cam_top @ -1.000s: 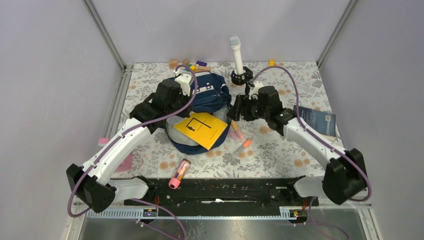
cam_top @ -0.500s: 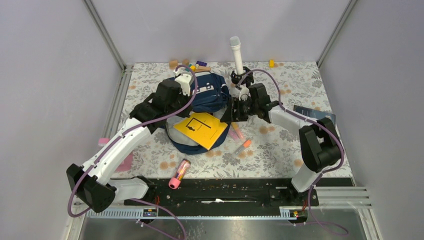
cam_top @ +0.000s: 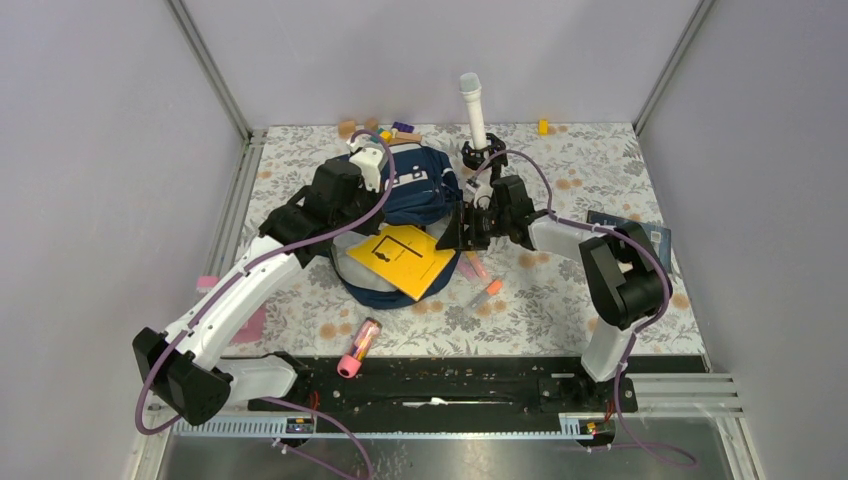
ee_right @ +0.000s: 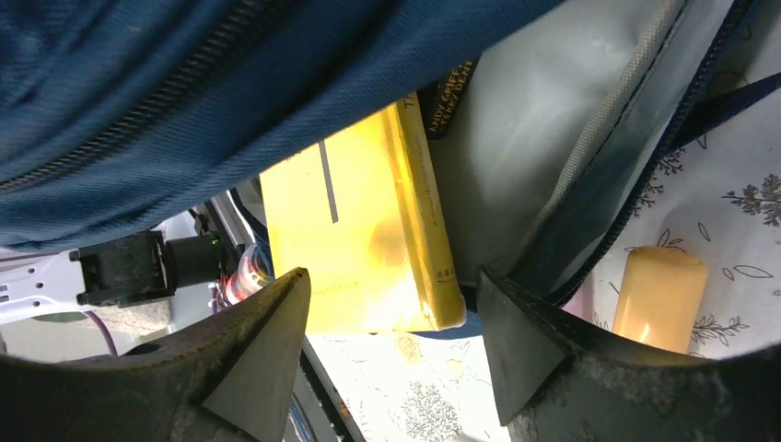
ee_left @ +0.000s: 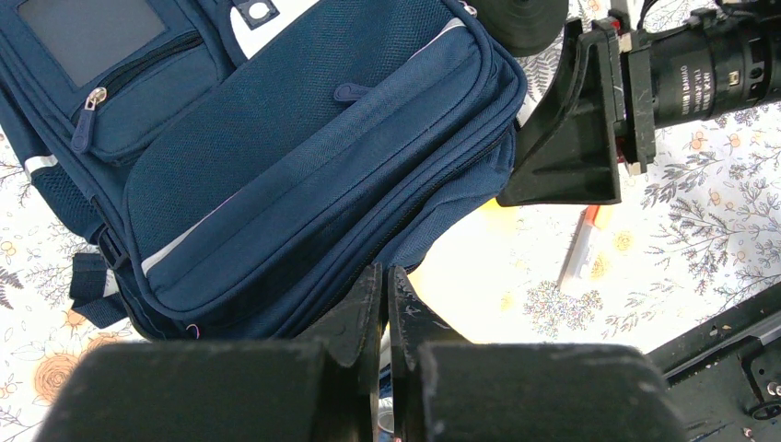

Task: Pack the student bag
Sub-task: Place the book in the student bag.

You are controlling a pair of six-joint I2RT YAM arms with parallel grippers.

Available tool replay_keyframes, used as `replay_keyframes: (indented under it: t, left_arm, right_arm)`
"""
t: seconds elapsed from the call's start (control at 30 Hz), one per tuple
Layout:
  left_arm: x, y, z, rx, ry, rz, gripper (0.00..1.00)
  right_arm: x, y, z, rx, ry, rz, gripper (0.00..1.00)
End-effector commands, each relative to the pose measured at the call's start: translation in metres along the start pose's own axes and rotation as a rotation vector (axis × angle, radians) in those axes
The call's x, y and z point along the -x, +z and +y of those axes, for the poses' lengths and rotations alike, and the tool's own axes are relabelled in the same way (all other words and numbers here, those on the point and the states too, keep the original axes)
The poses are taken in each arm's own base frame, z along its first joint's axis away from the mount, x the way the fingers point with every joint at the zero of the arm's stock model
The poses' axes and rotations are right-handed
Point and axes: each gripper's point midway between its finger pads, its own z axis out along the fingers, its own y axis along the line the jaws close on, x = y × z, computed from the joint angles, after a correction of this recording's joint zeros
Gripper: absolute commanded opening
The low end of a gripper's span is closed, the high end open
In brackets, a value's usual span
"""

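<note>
Yellow book (ee_right: 368, 230) half hidden under the student bag (ee_right: 184, 92) flap!
Right end effector (ee_right: 391, 304) spread apart at its spine; left end effector (ee_left: 384, 281) pressed together, pinch unclear.

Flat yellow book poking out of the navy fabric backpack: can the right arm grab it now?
Probably yes: the right end effector is open around the exposed end of the flat yellow book, and nothing appears to block it.

On student bag (cam_top: 425, 190) lies yellow book (cam_top: 400, 258).
</note>
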Motion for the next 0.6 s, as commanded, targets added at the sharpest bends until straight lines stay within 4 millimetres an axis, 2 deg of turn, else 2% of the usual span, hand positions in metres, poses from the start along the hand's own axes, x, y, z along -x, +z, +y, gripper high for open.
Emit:
replay_keyframes:
  t: [0.0, 0.17, 0.3, 0.57]
  left_arm:
    - [0.029, -0.006, 0.002, 0.011, -0.007, -0.115, 0.0]
    - [0.028, -0.004, 0.001, 0.005, -0.016, -0.108, 0.0]
    - [0.027, -0.004, 0.001, 0.005, -0.021, -0.109, 0.0]
    - [0.029, -0.006, 0.001, 0.008, -0.021, -0.117, 0.0]
  right_arm:
    - [-0.006, 0.006, 0.004, 0.072, 0.027, 0.009, 0.74]
    - [-0.01, 0.008, 0.008, 0.116, 0.084, 0.001, 0.73]
    - [-0.013, 0.012, 0.001, 0.093, 0.1, 0.002, 0.71]
    - [-0.009, 0.023, -0.001, 0.138, 0.143, 0.005, 0.59]
